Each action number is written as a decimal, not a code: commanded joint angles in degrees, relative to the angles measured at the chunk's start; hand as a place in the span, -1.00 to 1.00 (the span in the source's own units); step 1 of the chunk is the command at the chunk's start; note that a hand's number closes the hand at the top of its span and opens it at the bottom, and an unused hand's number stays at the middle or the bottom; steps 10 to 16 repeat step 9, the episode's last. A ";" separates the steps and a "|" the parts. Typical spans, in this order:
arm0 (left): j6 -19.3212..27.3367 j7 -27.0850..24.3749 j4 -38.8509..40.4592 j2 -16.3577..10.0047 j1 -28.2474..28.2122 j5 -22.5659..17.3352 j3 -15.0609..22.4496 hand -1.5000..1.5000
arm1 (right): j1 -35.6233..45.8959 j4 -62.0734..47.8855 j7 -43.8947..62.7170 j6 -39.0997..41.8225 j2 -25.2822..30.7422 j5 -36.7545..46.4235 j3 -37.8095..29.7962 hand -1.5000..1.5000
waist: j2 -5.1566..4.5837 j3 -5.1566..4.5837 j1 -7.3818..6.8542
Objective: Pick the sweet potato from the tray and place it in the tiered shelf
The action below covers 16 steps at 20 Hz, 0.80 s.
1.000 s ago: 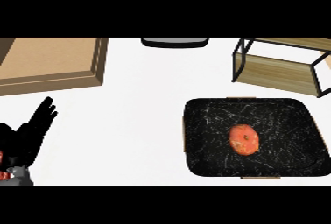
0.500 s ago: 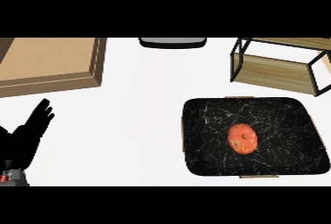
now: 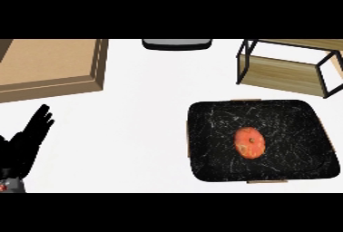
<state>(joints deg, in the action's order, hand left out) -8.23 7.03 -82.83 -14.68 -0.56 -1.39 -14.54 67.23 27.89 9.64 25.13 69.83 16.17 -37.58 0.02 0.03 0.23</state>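
Observation:
An orange sweet potato (image 3: 249, 142) lies near the middle of a black marbled tray (image 3: 214, 122) at the right of the white counter. Behind the tray, at the upper right, stands the tiered shelf (image 3: 288, 72), a black wire frame with light wooden boards. My left hand (image 3: 25, 145) shows at the lower left edge, open with straight fingers pointing up, far from the tray and holding nothing. My right hand shows in no view.
A large wooden box (image 3: 50, 65) fills the upper left corner. A dark grey object (image 3: 177, 43) sits at the counter's far edge in the middle. Bare white counter lies between the left hand and the tray.
My left hand has drifted a little lower and leftwards along the edge. The sweet potato and tray have not moved.

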 commanded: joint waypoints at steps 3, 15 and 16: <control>-0.83 -0.01 -1.42 0.54 -1.78 -0.77 0.12 0.00 | -7.68 -6.28 -3.00 11.50 15.10 -1.95 -4.27 -1.00 | -0.01 0.16 0.53; 1.85 -1.05 -0.52 1.32 -0.07 0.87 -0.05 0.00 | -13.30 -12.87 -9.35 20.25 25.42 -2.99 -7.59 -1.00 | -0.08 0.37 1.23; 1.85 -1.05 -0.52 1.32 -0.07 0.87 -0.05 0.00 | -13.30 -12.87 -9.35 20.25 25.42 -2.99 -7.59 -1.00 | -0.08 0.37 1.23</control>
